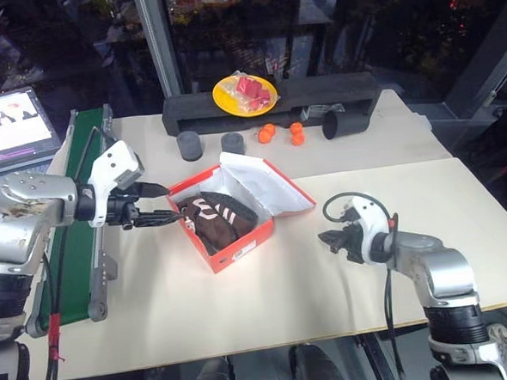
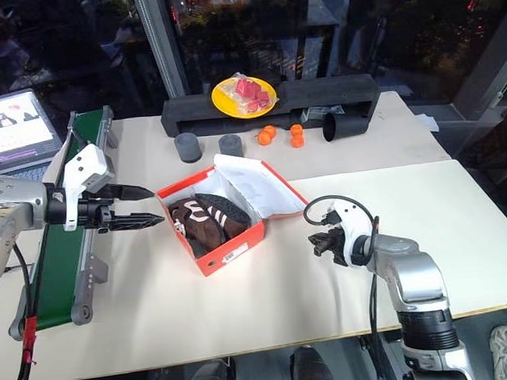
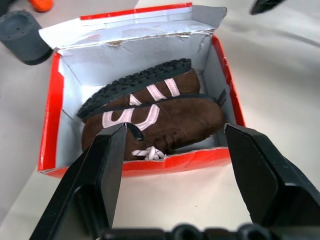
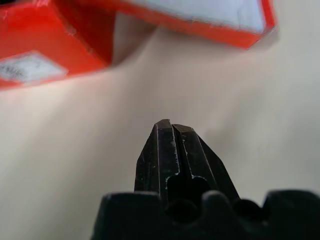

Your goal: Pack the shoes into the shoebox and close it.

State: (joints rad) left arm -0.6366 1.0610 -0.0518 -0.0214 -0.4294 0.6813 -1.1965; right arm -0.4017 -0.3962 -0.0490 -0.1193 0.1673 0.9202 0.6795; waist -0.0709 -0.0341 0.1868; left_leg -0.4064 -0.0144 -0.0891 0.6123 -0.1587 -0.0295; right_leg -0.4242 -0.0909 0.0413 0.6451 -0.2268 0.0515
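On the near part of the pale beige table (image 2: 269,301) the right gripper (image 2: 319,241) hangs just above the bare surface, its two black fingers clenched tight together with nothing between them, pointing toward the box from the robot's right and apart from it. Just beyond, near the table's middle, sits the red-orange rectangular cardboard shoebox (image 2: 231,243), white inside, with a white label on its near end wall. Its hinged lid (image 2: 262,185) stands thrown back on the far right side, white lining up. Both small dark brown suede shoes (image 3: 155,112) with pale pink stripes lie inside the box (one is tipped on its side, so its black treaded sole faces outward), pressed against each other.

At the box's left the left gripper (image 2: 138,207) hovers well above the rim, its black fingers (image 3: 97,170) spread apart and grasping nothing, tips close to the box's left wall. Beneath that arm a green conveyor belt (image 2: 72,244) runs along the table edge.

Farther back stand two dark grey cylinders (image 2: 188,147), several small orange balls (image 2: 270,135) and a black cup (image 2: 346,125) lying on its side. Behind them a long black foam block (image 2: 316,91) carries a yellow plate (image 2: 222,101) with red pieces. A laptop screen (image 2: 9,127) glows at the far left.
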